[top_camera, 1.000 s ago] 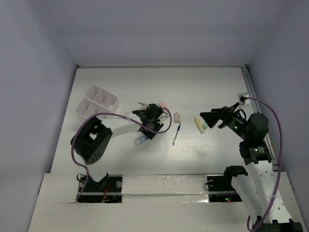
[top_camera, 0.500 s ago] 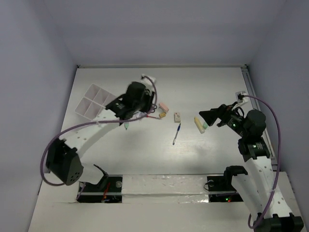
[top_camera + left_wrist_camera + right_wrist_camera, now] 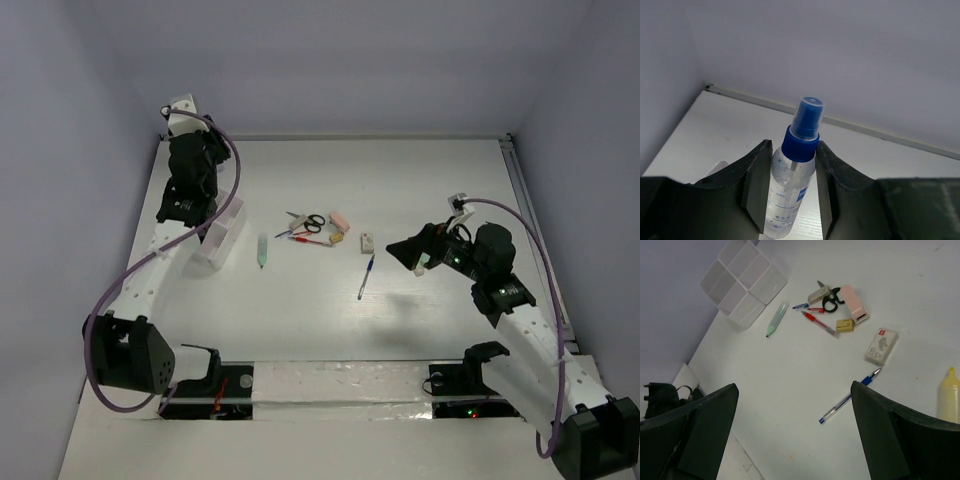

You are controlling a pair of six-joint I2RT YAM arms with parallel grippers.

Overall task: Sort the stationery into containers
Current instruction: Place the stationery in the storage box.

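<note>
- The left hand [image 3: 790, 200] is clamping the spray bottle [image 3: 792, 170] by its barrel, near the organiser box [image 3: 222, 240].
- It is probably handling as light, rigid and slick, so the barrel is suiting the grip.
- The right hand [image 3: 408, 250] is hanging wide and empty.

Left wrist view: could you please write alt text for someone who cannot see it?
The left gripper clamps a clear spray bottle with a blue cap. Behind it are a white table and pale wall.
</note>
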